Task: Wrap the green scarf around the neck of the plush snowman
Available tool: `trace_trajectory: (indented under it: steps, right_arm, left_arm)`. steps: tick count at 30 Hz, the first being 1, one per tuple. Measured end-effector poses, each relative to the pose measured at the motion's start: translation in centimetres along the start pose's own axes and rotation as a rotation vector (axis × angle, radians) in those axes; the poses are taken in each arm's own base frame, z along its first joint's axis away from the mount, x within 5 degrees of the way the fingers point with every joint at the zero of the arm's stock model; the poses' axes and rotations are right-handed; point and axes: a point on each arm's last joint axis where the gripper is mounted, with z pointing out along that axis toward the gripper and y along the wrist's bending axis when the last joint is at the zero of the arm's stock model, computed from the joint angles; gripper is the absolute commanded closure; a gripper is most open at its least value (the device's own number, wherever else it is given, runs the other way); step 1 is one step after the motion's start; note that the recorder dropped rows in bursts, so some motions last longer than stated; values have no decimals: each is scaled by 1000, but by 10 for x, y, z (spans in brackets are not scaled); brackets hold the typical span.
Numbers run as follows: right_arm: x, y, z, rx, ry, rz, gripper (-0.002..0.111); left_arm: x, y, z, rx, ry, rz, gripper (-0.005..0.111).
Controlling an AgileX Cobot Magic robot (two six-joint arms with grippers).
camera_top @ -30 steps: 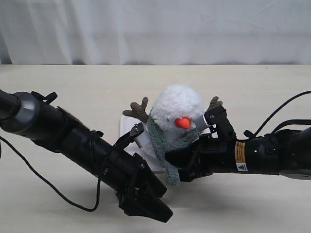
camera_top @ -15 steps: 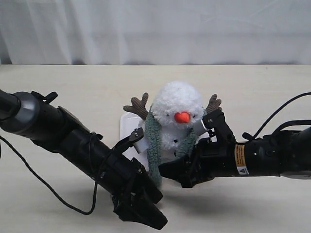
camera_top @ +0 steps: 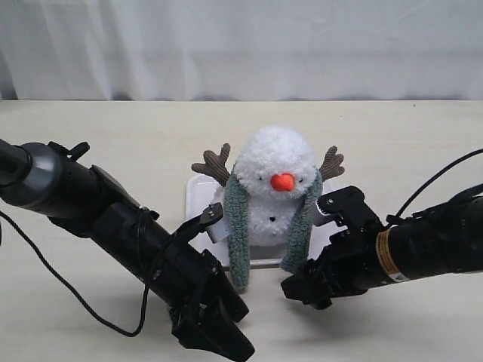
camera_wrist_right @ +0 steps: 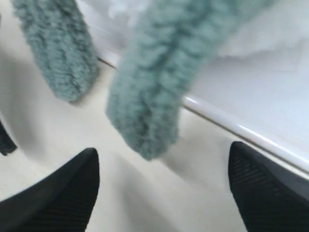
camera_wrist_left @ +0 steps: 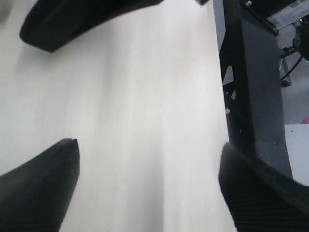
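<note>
The plush snowman (camera_top: 274,173) stands upright on a white tray (camera_top: 198,197) at the table's middle, orange nose facing front. The green scarf (camera_top: 238,230) lies around the back of its neck, and its two ends hang down the front on either side of the body. Both ends show in the right wrist view, one close (camera_wrist_right: 147,106), one farther off (camera_wrist_right: 60,50). My right gripper (camera_top: 300,289) is open just in front of the right-hand scarf end, holding nothing. Low at the front, my left gripper (camera_top: 223,343) is open over bare table (camera_wrist_left: 145,121).
A white curtain (camera_top: 241,45) closes off the back of the pale wooden table (camera_top: 113,136). The table's dark edge frame (camera_wrist_left: 251,87) shows in the left wrist view. A black cable (camera_top: 68,290) trails from the left arm across the table.
The snowman has gone from tilted to upright. My right gripper let go of the scarf and drew back to the front right. The scarf ends now hang free. The left arm drew back slightly.
</note>
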Motion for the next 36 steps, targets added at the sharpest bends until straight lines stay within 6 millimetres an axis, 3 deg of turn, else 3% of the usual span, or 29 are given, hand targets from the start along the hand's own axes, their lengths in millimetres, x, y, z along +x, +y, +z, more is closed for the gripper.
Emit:
trace_trajectory:
  steps: [4,8,13,18,22,28,36]
  right_arm:
    - [-2,1,-12,37,12,-4,39]
    - [-4,6,-25,56,-9,-4,48]
    - [-5,14,-46,76,-72,-30,64]
    - [-2,16,-69,174,-148,-38,86]
    - [0,20,-85,218,-213,-43,104]
    - [2,31,-110,228,-332,-76,104]
    - [7,47,-146,248,-512,-108,104]
  left_arm:
    - [0,0,0,0,2,-4,33]
    - [0,0,0,0,2,-30,38]
    - [0,0,0,0,2,-66,71]
    - [-1,0,-1,-2,-1,-144,107]
    - [-4,0,-13,-25,-25,-185,107]
    - [-17,-5,-53,-118,-115,-203,107]
    - [-47,-32,-102,-404,-242,-187,107]
